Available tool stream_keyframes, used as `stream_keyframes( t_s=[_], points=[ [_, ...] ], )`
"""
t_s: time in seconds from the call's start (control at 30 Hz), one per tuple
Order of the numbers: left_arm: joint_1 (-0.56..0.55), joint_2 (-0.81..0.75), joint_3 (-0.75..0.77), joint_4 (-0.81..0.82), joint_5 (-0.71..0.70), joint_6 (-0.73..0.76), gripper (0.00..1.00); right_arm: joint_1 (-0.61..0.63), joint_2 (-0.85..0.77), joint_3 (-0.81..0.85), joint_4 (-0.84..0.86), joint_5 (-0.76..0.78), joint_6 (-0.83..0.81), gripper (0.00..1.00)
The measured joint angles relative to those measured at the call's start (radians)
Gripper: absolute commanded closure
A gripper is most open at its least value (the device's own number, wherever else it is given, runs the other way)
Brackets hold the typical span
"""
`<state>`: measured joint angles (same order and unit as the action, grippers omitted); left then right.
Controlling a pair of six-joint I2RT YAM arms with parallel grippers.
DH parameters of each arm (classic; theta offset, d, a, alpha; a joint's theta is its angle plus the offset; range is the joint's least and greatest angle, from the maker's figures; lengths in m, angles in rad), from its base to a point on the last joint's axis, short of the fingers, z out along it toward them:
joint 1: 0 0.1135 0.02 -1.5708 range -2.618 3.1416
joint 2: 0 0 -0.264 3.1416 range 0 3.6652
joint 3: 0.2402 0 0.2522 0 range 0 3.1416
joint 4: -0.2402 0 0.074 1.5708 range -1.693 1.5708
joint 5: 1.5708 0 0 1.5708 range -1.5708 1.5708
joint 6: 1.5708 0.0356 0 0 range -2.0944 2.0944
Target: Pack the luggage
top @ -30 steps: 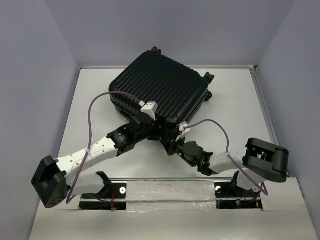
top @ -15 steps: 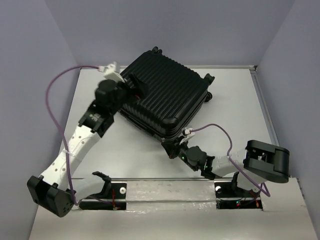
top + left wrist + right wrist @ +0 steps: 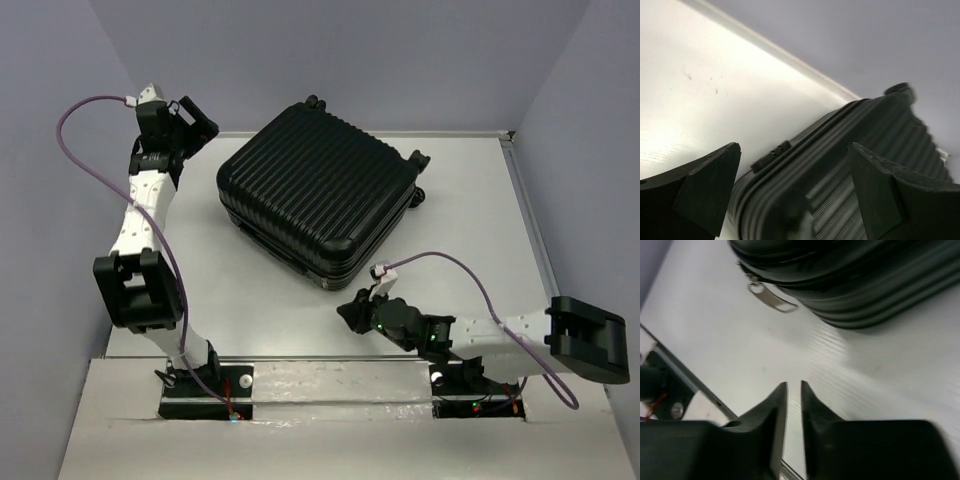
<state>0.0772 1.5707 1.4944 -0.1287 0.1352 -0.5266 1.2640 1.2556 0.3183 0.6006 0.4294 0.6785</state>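
We hold our left fingers (image 3: 705, 185) wide apart and empty before the black suitcase (image 3: 318, 190), our right fingers (image 3: 771, 412) nearly touching, gripping nothing, its zipper pull (image 3: 771, 299) ahead.

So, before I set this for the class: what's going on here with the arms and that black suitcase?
Two robot arms are dealing with a black ribbed hard-shell suitcase, which lies closed and flat on the white table. Neither touches it. The left gripper is off the case's left side, jaws wide open and empty. The right gripper sits low over the table by the near corner, jaws nearly together around nothing. A silver zipper pull sticks out from the seam facing it.
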Motion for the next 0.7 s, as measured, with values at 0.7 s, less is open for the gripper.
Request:
stream_keyframes(
  t_s=[0.7],
  points=[
    [-0.033, 0.634, 0.486, -0.180, 0.159, 0.063, 0.01, -0.728, -0.069, 0.342, -0.570, -0.065, -0.085, 0.93]
  ],
)
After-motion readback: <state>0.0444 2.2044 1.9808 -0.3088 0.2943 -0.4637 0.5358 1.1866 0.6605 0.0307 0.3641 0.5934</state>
